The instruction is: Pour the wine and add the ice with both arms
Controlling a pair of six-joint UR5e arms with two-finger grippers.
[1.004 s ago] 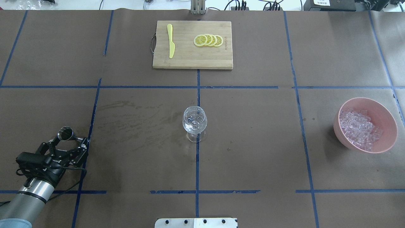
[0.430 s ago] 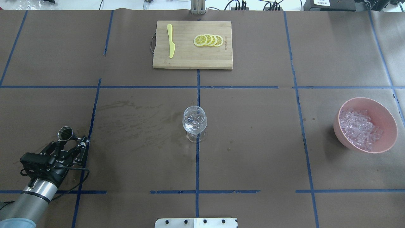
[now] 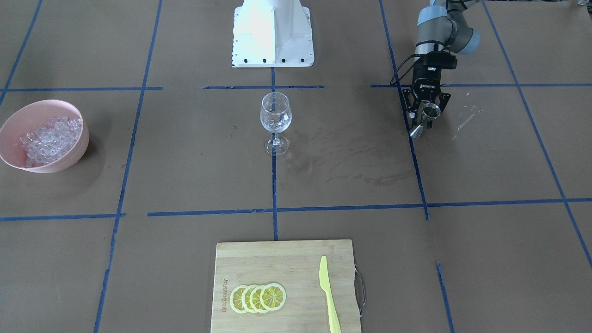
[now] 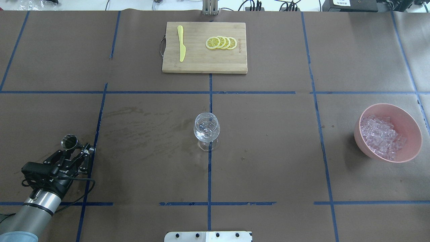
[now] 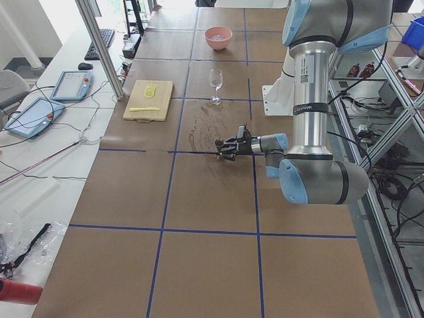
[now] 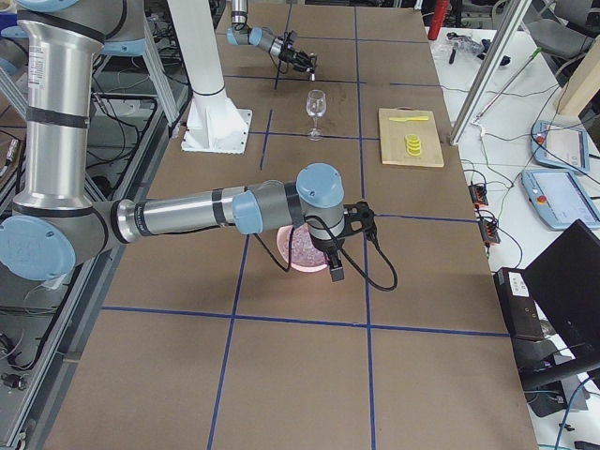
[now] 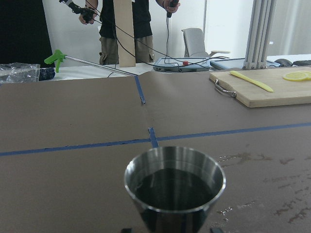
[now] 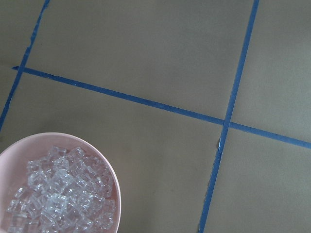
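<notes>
A steel jigger (image 4: 69, 141) stands upright near the table's left front. In the left wrist view, the jigger's dark inside shows. My left gripper (image 4: 77, 148) is low at the jigger's waist, partly closed, with a finger on each side. The clear stemmed glass (image 4: 207, 129) stands at the table's middle. Ice (image 4: 381, 136) fills a pink bowl (image 4: 408, 119) at the right. My right gripper (image 6: 335, 264) hangs over that bowl; it is open. Its wrist view looks down on the ice (image 8: 63, 194).
A wooden cutting board (image 4: 205, 62) at the far middle carries lemon slices (image 4: 221, 43) and a yellow knife (image 4: 181, 43). Dried stains (image 4: 141, 131) mark the paper between jigger and glass. The white base block (image 3: 273, 37) is at the robot's edge. One person stands beyond the far edge.
My left gripper has sunk lower and drawn slightly back toward the robot around the jigger. The jigger, glass and bowl have stayed in place.
</notes>
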